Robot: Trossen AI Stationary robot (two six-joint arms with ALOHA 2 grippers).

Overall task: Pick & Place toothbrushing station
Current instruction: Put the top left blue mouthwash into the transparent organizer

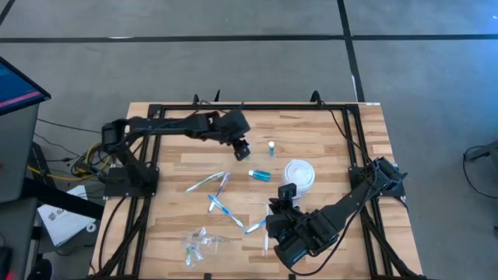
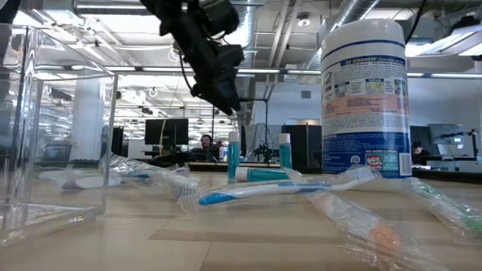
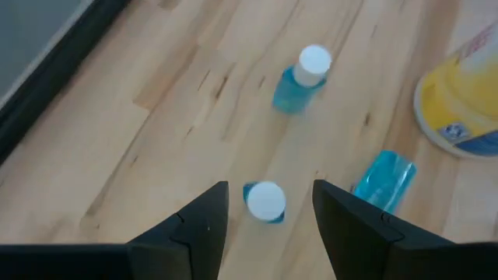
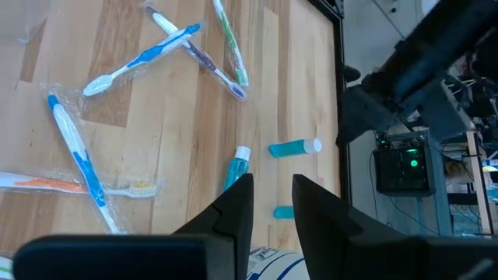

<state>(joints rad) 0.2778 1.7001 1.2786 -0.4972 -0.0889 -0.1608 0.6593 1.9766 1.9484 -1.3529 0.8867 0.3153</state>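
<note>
Three small blue white-capped bottles are on the table. One stands upright (image 3: 264, 202) right below my open left gripper (image 3: 268, 225), whose fingers hang above it on either side; the low view (image 2: 233, 154) shows a gap under the fingertips. A second stands upright (image 1: 271, 146) farther off, and a third lies on its side (image 1: 259, 174). Wrapped toothbrushes (image 1: 220, 204) lie scattered mid-table. A crinkly clear bag (image 1: 199, 244) lies near the front edge. My right gripper (image 4: 271, 210) is open and empty over the near right part of the table.
A white wipes canister (image 1: 299, 173) stands right of the bottles and is tall in the low view (image 2: 365, 98). A clear rigid box (image 2: 45, 135) shows at the low view's left. A black frame (image 1: 233, 106) runs round the table. People sit in the room beyond.
</note>
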